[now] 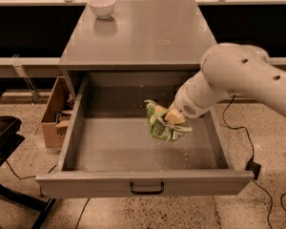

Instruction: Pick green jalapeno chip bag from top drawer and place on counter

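Note:
The green jalapeno chip bag (pixel 161 122) is crumpled and hangs in the air above the floor of the open top drawer (pixel 133 147). My gripper (pixel 174 117) is shut on the bag's right side and holds it at about the height of the drawer's rim. My white arm comes in from the right edge. The grey counter (pixel 138 32) lies behind and above the drawer. The drawer's dark handle (pixel 147 190) faces the camera.
A white bowl (pixel 102 6) stands at the counter's back left corner. A brown cardboard box (pixel 55 113) sits on the floor left of the drawer. A dark chair frame (pixel 5 147) is at the far left. Cables lie on the floor at right.

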`<action>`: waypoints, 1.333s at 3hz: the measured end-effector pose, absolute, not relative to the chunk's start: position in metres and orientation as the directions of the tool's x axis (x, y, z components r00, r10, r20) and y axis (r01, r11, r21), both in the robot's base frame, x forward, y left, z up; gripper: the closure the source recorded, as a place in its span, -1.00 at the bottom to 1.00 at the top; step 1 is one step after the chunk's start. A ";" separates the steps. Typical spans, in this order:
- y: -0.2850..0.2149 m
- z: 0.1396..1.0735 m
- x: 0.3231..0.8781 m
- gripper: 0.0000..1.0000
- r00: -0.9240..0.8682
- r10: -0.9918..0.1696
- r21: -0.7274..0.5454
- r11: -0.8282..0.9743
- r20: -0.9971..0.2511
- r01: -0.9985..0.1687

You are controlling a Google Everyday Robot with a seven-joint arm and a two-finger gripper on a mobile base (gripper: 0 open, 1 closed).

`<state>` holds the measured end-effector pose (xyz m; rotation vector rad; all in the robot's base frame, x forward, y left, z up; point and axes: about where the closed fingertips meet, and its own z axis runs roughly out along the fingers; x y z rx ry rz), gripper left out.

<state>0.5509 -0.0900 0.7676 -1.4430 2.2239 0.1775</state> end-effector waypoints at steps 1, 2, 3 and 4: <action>-0.117 0.855 0.558 1.00 -0.375 -0.822 -0.195 0.489 -0.428 -0.850; -0.129 0.919 0.582 1.00 -0.420 -0.826 -0.241 0.525 -0.376 -0.816; -0.130 0.959 0.612 1.00 -0.460 -0.838 -0.284 0.536 -0.294 -0.795; -0.126 0.992 0.651 1.00 -0.478 -0.836 -0.335 0.547 -0.270 -0.768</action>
